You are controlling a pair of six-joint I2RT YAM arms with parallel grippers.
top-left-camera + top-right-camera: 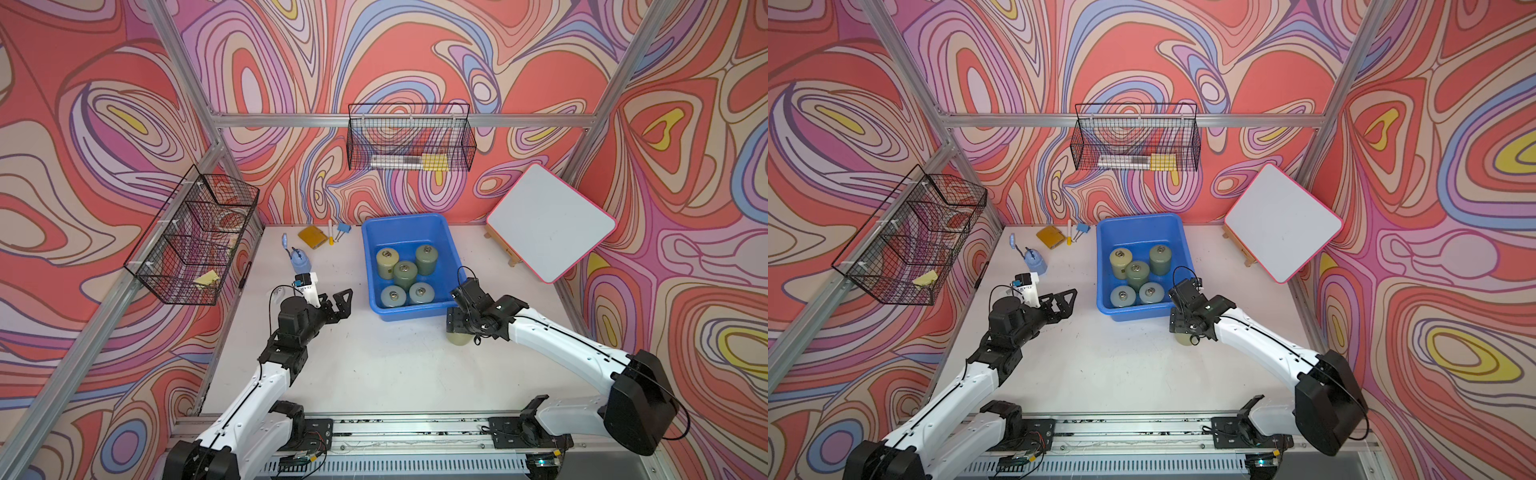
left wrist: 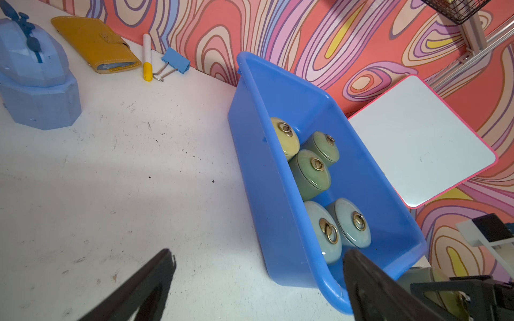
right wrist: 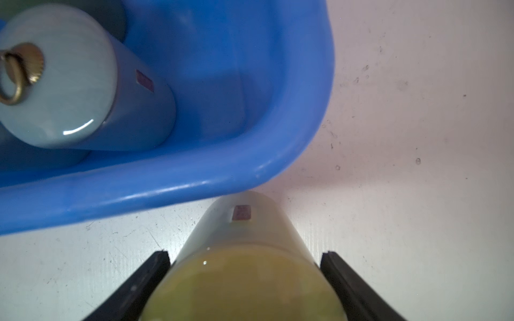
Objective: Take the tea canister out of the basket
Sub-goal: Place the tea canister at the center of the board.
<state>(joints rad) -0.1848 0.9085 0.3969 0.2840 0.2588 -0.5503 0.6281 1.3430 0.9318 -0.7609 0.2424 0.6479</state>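
- Clearly, the tea canister (image 3: 242, 222) is found outside the basket (image 1: 405, 232), just beside its near right corner, above the white table (image 1: 374, 365).
- Its yellow-green upper part is clamped between the two fingers of the right pincer (image 3: 245, 257), which is pointed downward with the jaws pressed against the canister's sides.
- The canister is held upright; whether its base is set on the table cannot be told.
- A small red mark is seen on its pale side wall in the right wrist view.
- The left pincer (image 1: 345, 305) is spread wide with nothing held, and is placed above the table to the left of the basket, apart from it.
- Five other canisters (image 1: 405, 274) are stood upright inside the basket, each lid fitted with a brass ring.
- A yellow wallet (image 1: 312, 237), a marker (image 1: 331, 233) and a blue binder clip (image 1: 343, 229) are laid near the back wall, left of the basket.
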